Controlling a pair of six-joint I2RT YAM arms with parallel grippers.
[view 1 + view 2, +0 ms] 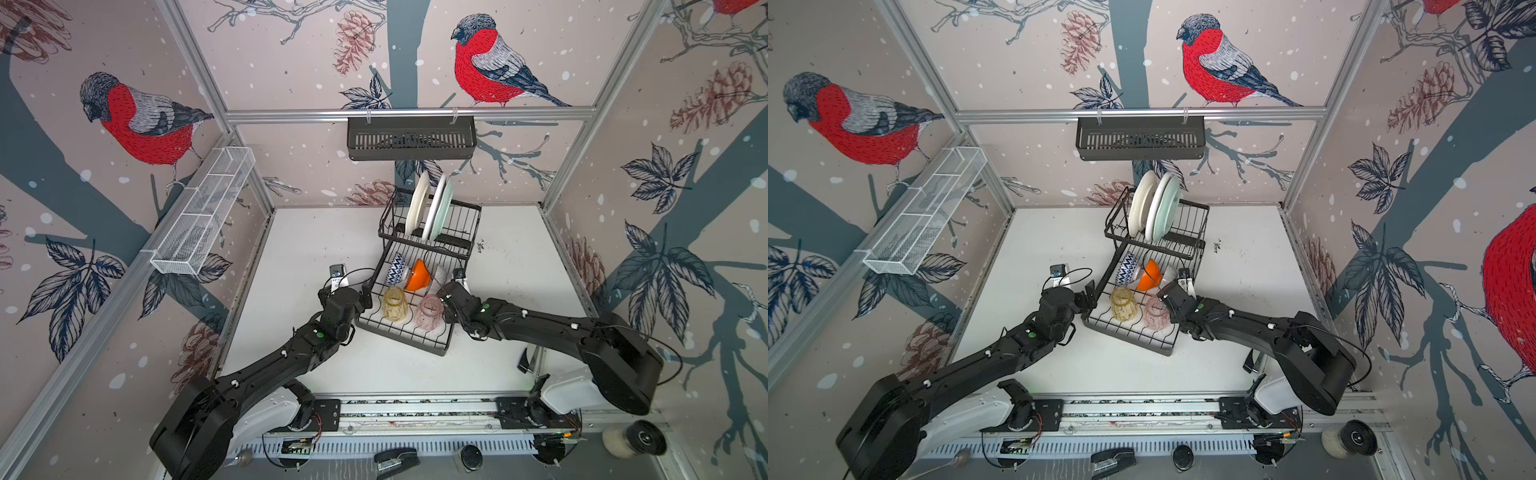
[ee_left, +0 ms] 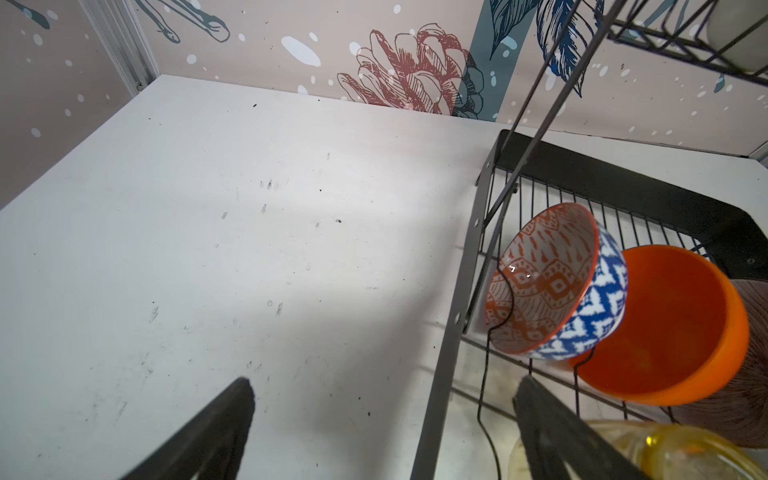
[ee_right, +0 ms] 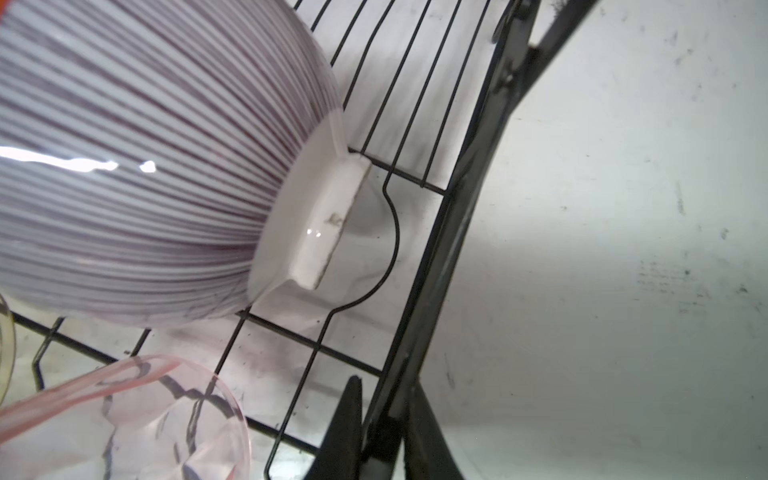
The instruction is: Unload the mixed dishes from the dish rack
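Note:
The black wire dish rack (image 1: pixel 441 353) stands mid-table, turned at an angle. Its raised basket holds a cream plate (image 1: pixel 417 205) and a pale mint plate (image 1: pixel 443 208) on edge. In the lower tray a blue-patterned bowl (image 2: pixel 582 291), an orange bowl (image 2: pixel 673 328) and a white ribbed bowl (image 3: pixel 145 166) lean together. In front of them stand an amber tumbler (image 1: pixel 394 304) and a pink tumbler (image 1: pixel 430 312). My left gripper (image 2: pixel 384 399) is open, its fingers astride the tray's left rim (image 2: pixel 446 353). My right gripper (image 3: pixel 384 411) is shut on the tray's right rim (image 3: pixel 432 291).
A black slotted shelf basket (image 1: pixel 411 139) hangs on the back rail. A long white mesh tray (image 1: pixel 203 212) hangs on the left wall. A small white tagged camera is mounted on my left gripper. Bare white table (image 1: pixel 299 241) lies on both sides.

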